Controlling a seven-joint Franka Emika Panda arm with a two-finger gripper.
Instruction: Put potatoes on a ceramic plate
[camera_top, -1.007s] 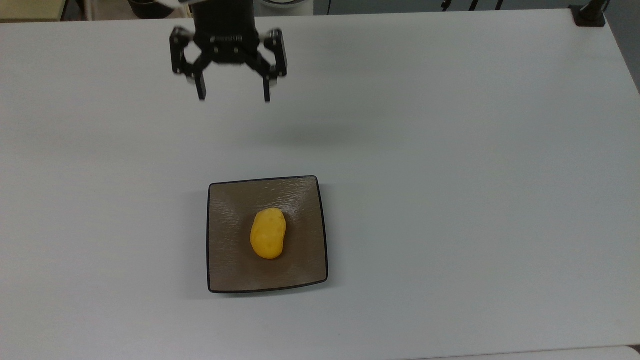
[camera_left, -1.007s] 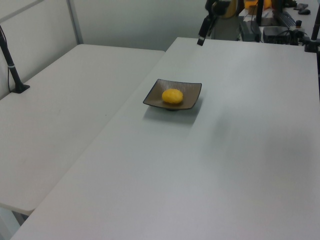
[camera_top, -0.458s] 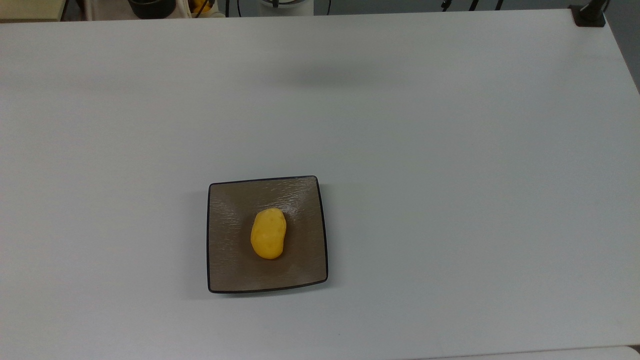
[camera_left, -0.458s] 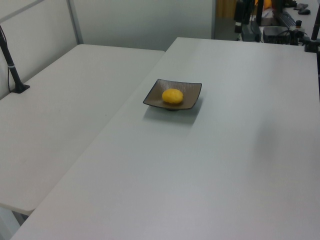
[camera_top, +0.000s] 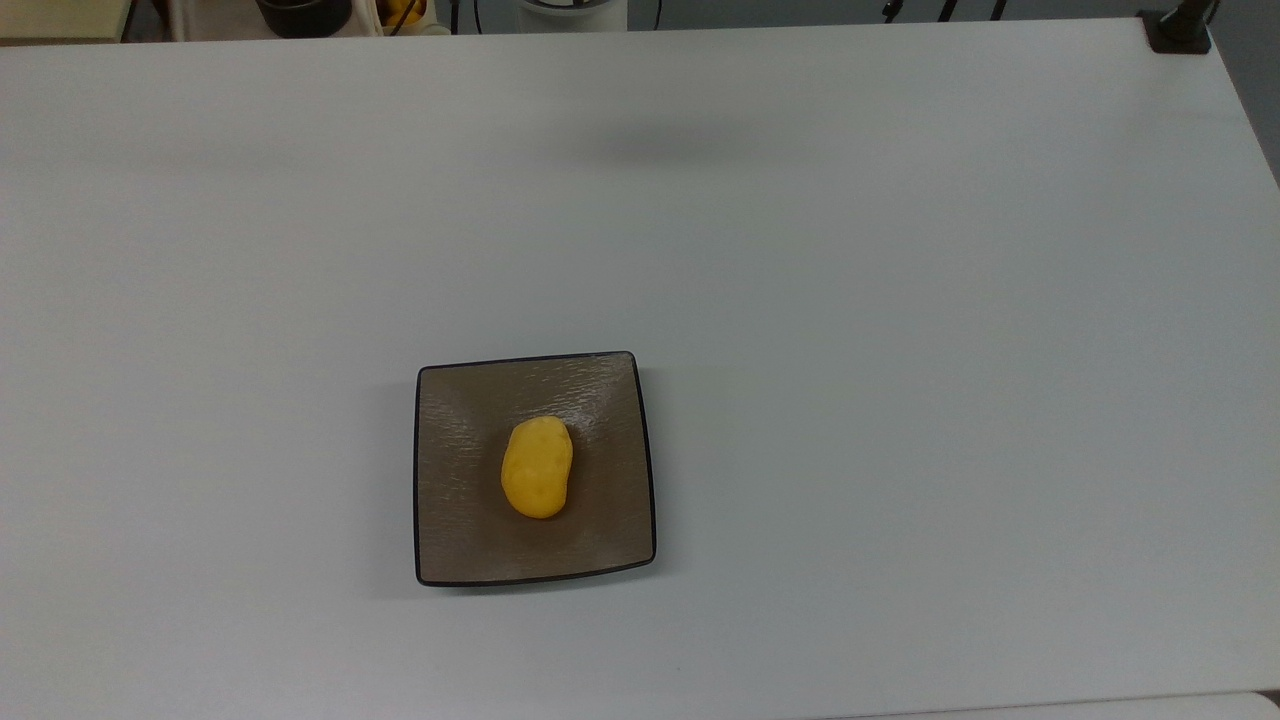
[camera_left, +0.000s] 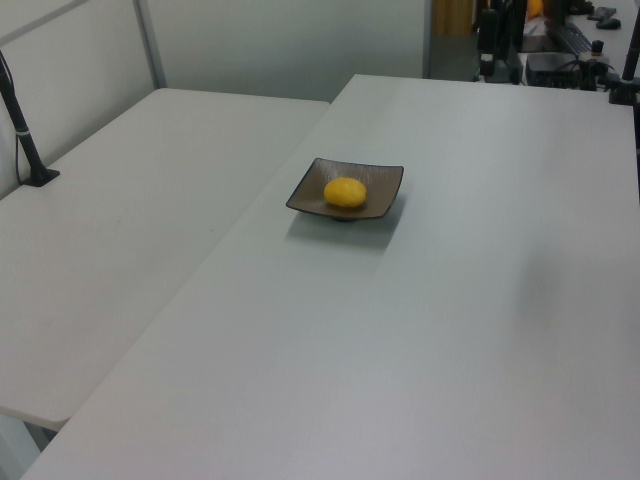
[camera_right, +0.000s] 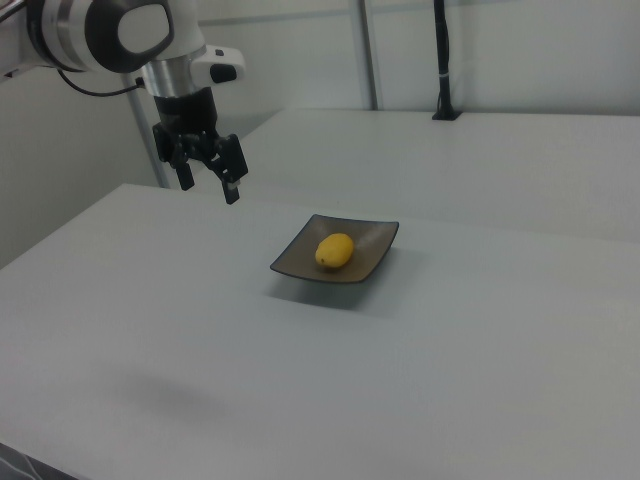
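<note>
The yellow potato (camera_top: 537, 467) lies in the middle of the square grey-brown ceramic plate (camera_top: 460, 520), nothing touching it. The left view has the potato (camera_left: 345, 192) on the plate (camera_left: 385, 180) at mid-table. In the right view my gripper (camera_right: 208, 186) hangs open and empty, high above the table, well off to the right view's left of the plate (camera_right: 375, 240) and the potato (camera_right: 334, 250). Both black fingertips point down toward the table.
The plate stands on a wide white table (camera_top: 900, 300). A second white table (camera_left: 130, 200) adjoins it, with a black post (camera_left: 25, 140) clamped at its edge. A black clamp (camera_top: 1180, 30) sits at the top view's far right corner.
One second ago my open gripper hung near the top view's far edge; it has since risen and pulled back out of the top view. Potato and plate have not moved.
</note>
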